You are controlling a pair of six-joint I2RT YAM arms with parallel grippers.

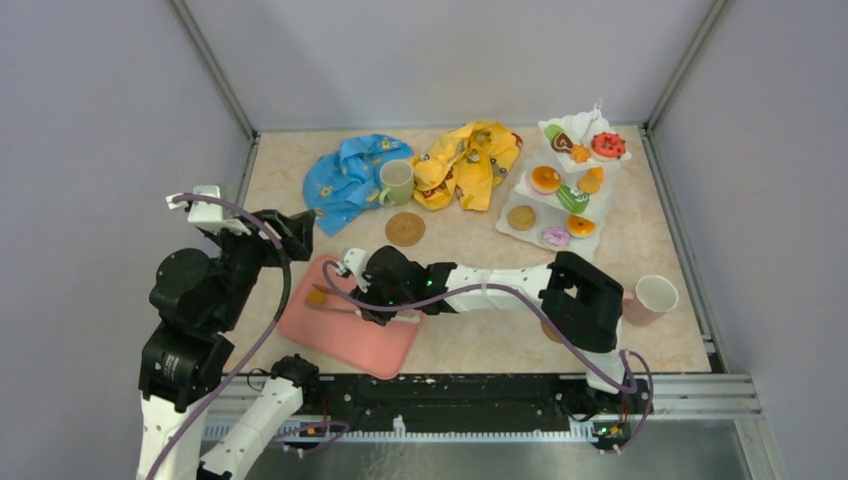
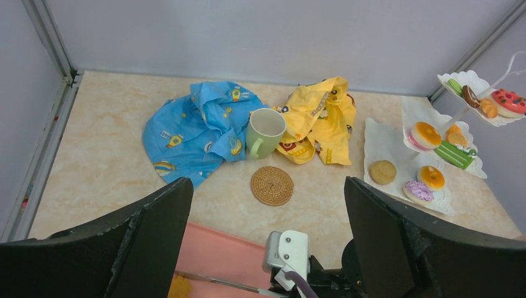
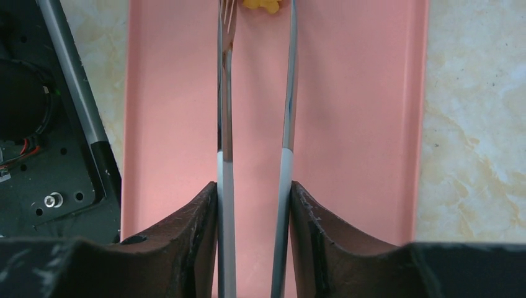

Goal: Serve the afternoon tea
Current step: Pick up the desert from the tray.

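**A:** How does the tea look?

**B:** The white three-tier stand has scalloped square plates. It sits upper right in the overhead view and carries glossy toy donuts. The pale green mug stands upper centre between a crumpled blue cloth and a yellow cloth, with a woven round coaster just below it. The pink mug is at the right edge.

**A:** And the grippers?

**B:** The right gripper pinches slim metal tongs over the smooth pink tray. A yellow pastry lies between the tong arms at the frame's top edge. The left gripper gapes wide and holds nothing.

The right pincer sits over the pink tray, perhaps near an orange pastry.
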